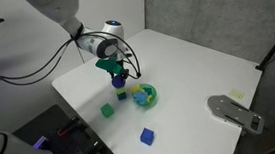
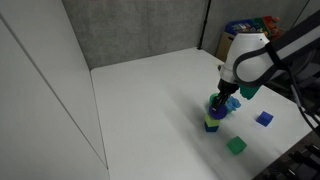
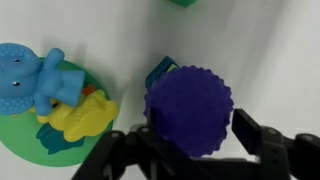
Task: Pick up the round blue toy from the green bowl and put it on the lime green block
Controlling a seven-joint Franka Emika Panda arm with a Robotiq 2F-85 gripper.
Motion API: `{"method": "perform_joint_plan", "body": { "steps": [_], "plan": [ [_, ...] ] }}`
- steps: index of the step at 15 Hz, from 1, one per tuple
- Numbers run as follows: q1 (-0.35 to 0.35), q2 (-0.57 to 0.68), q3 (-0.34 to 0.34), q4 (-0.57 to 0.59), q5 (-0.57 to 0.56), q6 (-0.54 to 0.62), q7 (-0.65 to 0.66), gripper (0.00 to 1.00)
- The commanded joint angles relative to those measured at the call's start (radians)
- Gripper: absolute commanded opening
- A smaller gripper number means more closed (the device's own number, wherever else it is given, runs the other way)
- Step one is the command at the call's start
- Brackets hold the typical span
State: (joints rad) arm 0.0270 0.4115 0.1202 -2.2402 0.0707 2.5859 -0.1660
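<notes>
The round blue toy (image 3: 190,108), a knobbly dark purple-blue ball, fills the wrist view between my gripper's fingers (image 3: 185,140). In both exterior views it rests on top of the lime green block (image 1: 122,93) (image 2: 211,125), which the ball hides in the wrist view. The gripper (image 1: 117,75) (image 2: 220,97) points straight down over the ball. A thin gap shows between the right finger and the ball, and the jaws are mostly open. The green bowl (image 3: 25,140) (image 1: 147,94) lies just beside the stack.
The bowl holds a light blue toy (image 3: 25,80) and a yellow toy (image 3: 82,115). A darker green cube (image 1: 107,110) (image 2: 236,146) and a blue cube (image 1: 147,136) (image 2: 264,118) lie nearby. A grey object (image 1: 236,112) sits at the table's edge.
</notes>
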Motion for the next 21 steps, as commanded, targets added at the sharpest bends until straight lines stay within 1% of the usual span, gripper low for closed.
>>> {"method": "perform_joint_plan", "body": {
  "steps": [1, 7, 11, 13, 16, 21],
  "plan": [
    [-0.015, -0.01, 0.01, 0.0, 0.006, 0.009, -0.029, 1.0],
    [-0.026, -0.042, 0.01, 0.001, 0.014, -0.019, -0.034, 1.0],
    [-0.048, -0.094, 0.013, 0.004, 0.034, -0.039, -0.049, 1.0],
    [-0.053, -0.126, 0.002, 0.006, 0.033, -0.052, -0.039, 1.0],
    [-0.059, -0.164, -0.027, 0.023, 0.02, -0.099, -0.007, 1.0],
    [-0.061, -0.232, -0.109, 0.054, -0.025, -0.212, 0.073, 1.0]
  ]
}}
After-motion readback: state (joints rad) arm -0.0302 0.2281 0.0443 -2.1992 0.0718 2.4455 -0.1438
